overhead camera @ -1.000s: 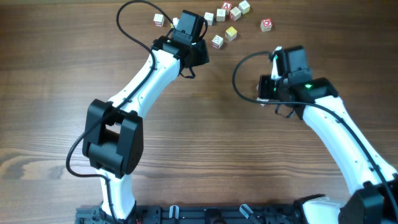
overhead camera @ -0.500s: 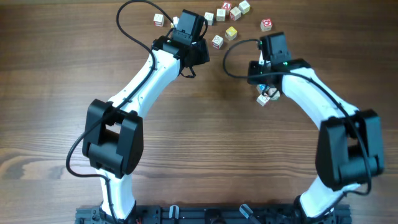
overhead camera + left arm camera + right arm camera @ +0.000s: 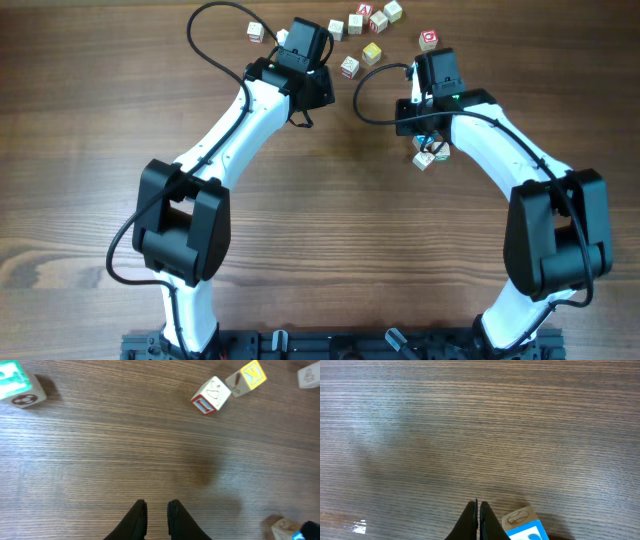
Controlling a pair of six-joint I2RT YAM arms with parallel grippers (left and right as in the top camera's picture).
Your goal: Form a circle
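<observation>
While the little bunch of cubes (image 3: 430, 155) sits packed tight on the brown wooden table (image 3: 90, 120), it makes no ring yet. Its blue cube (image 3: 526, 530) lies just beside the right gripper (image 3: 477, 508). That gripper is squeezed closed on nothing. The left gripper (image 3: 156, 509) is closed and empty too, with other cubes (image 3: 362, 24) scattered near it.

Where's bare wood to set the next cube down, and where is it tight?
Bare: the wide wood between the left arm and right arm, below the small cube group; also the table left of the left arm. Crowded: the scattered cubes along the top edge.
</observation>
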